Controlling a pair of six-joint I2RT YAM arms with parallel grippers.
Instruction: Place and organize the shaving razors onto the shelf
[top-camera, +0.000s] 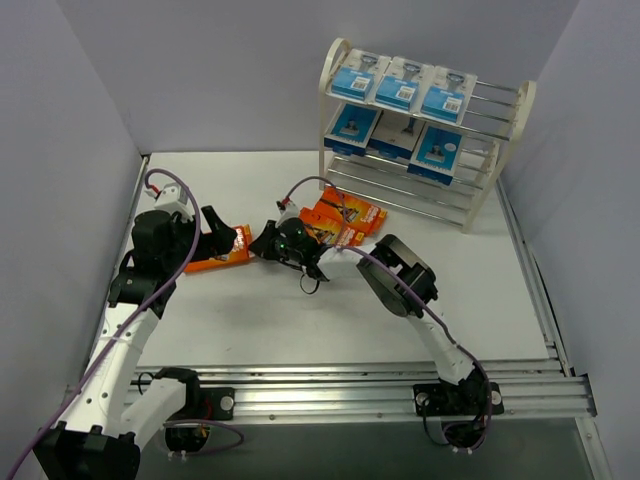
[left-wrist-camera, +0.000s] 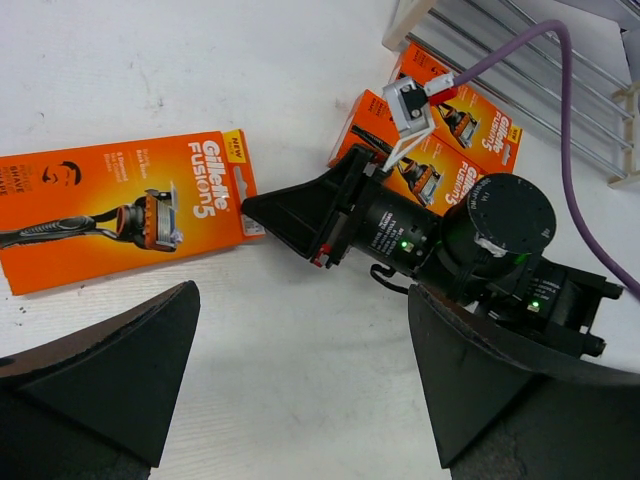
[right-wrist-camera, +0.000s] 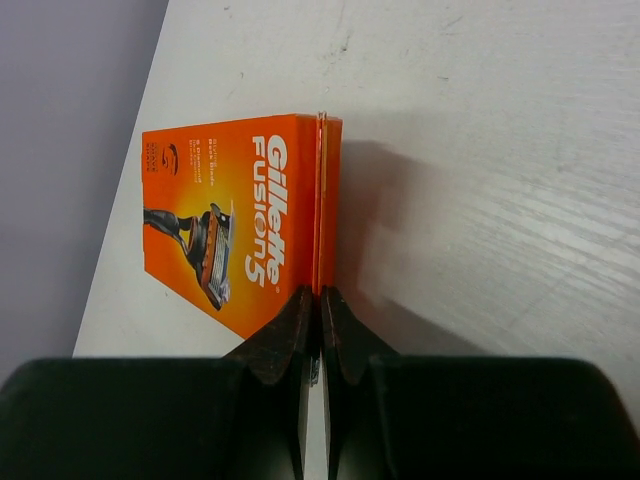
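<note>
Right claw (right-wrist-camera: 320, 295) sits pinched shut at the end edge of the orange razor box (right-wrist-camera: 235, 210), flat on the table (right-wrist-camera: 480, 150), perhaps nipping its flap. Likely light, stiff, slick cardboard: best gripped across its thin sides. Left claw (left-wrist-camera: 302, 300) hangs spread wide above.

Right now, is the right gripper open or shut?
Shut: the right gripper has its jaws pressed together at the edge of the orange Gillette Fusion5 box. Whether they pinch that edge, I cannot tell.
</note>
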